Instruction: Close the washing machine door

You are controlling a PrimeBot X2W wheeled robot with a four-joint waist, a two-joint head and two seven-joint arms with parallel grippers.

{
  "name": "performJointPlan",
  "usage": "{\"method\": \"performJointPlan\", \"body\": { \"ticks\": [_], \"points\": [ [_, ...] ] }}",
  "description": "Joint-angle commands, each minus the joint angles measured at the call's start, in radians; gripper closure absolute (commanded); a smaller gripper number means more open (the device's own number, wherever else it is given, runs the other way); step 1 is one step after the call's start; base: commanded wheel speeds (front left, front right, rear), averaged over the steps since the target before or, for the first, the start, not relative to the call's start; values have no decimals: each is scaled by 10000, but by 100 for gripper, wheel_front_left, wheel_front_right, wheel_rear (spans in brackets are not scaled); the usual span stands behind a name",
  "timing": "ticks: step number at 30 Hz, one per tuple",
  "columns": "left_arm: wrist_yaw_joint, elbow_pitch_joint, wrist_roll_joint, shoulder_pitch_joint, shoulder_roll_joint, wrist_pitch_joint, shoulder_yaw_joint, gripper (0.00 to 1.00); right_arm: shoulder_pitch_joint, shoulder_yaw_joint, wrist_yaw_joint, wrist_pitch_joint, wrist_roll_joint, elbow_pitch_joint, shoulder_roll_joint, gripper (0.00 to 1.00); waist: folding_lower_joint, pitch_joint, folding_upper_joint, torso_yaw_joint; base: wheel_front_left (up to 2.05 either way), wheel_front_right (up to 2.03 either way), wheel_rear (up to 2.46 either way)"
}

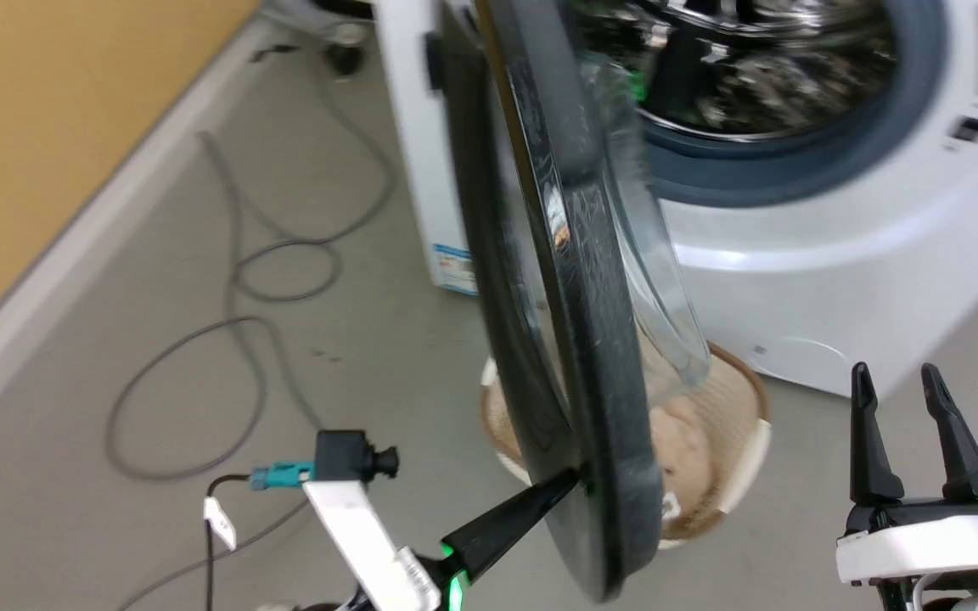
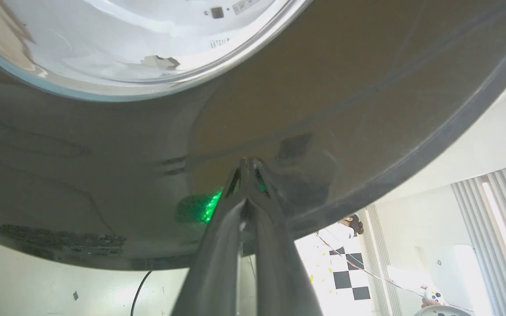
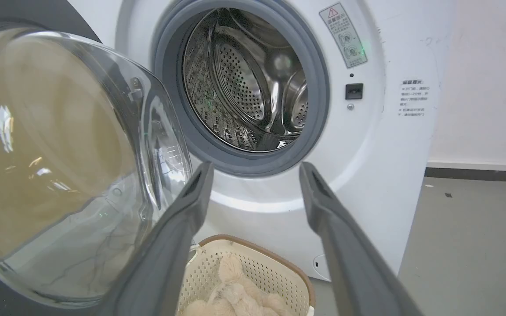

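- I find the washing machine door (image 1: 599, 339) standing open, swung out from the washing machine (image 1: 837, 271) and seen almost edge-on in my head view.
- Its clear glass window (image 3: 59, 153) bulges toward the machine; the door is well short of the opening.
- The opening is uncovered: grey-blue gasket (image 3: 321, 101) and perforated steel drum (image 3: 253, 79) are in plain sight.
- Left gripper (image 1: 574, 482): fingers drawn together, nothing between them. The tips touch the door's dark outer face low down, near its rim; the wrist camera confirms contact (image 2: 247, 163).
- Right gripper (image 1: 892, 378): fingers spread wide, holding nothing, pointing up, apart from the door and the machine.
- A cream basket (image 1: 756, 450) with a plush toy (image 3: 235, 294) sits on the floor in front of the machine, beneath the open door.
- Grey cables (image 1: 234, 280) loop over the floor to the left of the machine.
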Motion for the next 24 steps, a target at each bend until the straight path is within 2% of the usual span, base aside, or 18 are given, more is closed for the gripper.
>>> {"method": "performJointPlan", "body": {
  "ticks": [1,4,5,12,19,24],
  "points": [
    [-46,117,-17,-341,-25,-311,-269,100,-157,-10,-7,-45,38,7,26,0,0,137,0,-723,0,0,0],
    [-46,396,122,-655,-26,-956,-641,100,-214,7,-7,-45,98,12,26,0,0,229,0,-1279,0,0,0],
    [-46,631,269,-890,-26,-1446,-858,100,-260,36,-7,-45,138,5,26,0,0,302,0,-1647,0,0,0],
    [-46,1894,230,-1708,-27,-3084,-1781,100,-387,40,-7,-46,252,19,26,0,0,475,0,-2614,0,0,0],
    [-46,3111,-79,-2418,-27,-4221,-2263,100,-443,83,-7,-46,340,58,26,0,0,479,0,-3192,0,0,0],
    [-46,3259,22,-2551,-4,-4547,-2457,100,-349,83,-7,-46,375,77,26,0,0,361,0,-3292,0,0,0]
  ]
}}
